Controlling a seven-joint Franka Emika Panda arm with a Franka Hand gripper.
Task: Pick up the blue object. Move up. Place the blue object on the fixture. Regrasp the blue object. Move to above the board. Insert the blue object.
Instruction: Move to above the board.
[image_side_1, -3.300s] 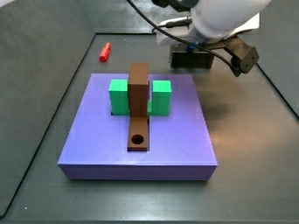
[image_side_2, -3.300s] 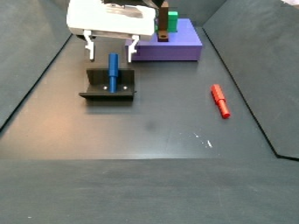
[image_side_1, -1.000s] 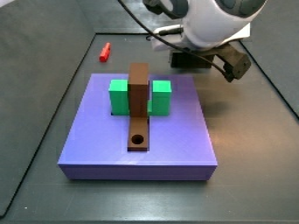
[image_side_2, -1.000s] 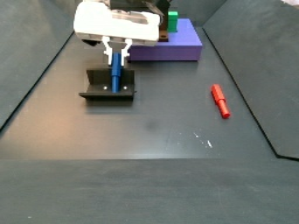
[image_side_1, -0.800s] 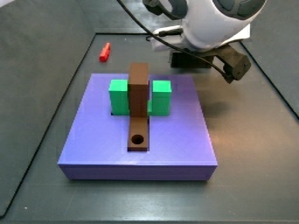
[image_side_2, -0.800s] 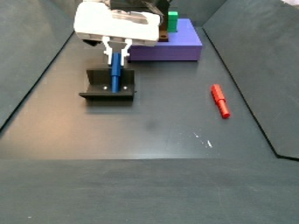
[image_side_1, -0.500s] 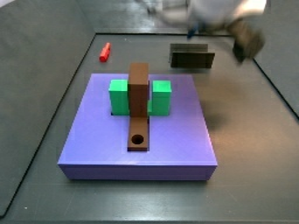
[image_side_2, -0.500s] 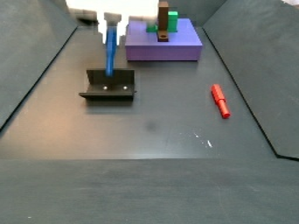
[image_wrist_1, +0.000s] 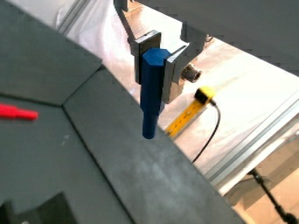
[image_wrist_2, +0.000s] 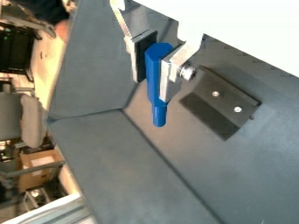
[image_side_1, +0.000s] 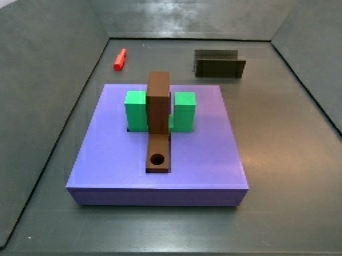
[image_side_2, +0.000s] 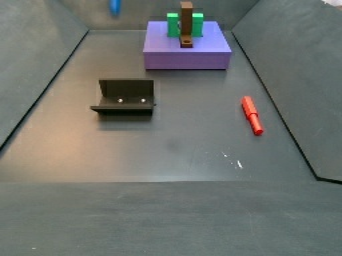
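My gripper (image_wrist_1: 159, 54) is shut on the upper end of the blue object (image_wrist_1: 151, 92), a slim peg hanging down from the jaws high above the floor; both wrist views show it (image_wrist_2: 159, 83) clamped between the silver fingers (image_wrist_2: 176, 66). In a side view only the peg's lower tip (image_side_2: 114, 6) shows at the picture's top edge, and the gripper itself is out of both side views. The dark fixture (image_side_2: 124, 97) stands empty on the floor and appears below the peg (image_wrist_2: 219, 105). The lavender board (image_side_1: 201, 160) carries a brown bar (image_side_1: 159, 115) with a round hole (image_side_1: 159, 160).
A red peg (image_side_2: 250, 115) lies on the floor right of the fixture, also seen near the back wall (image_side_1: 119, 59). Two green blocks (image_side_1: 136, 110) flank the brown bar. Dark walls enclose the floor on all sides.
The gripper shut on the blue peg at the fixture, then rose straight up with it, leaving the fixture empty and passing out of both side views.
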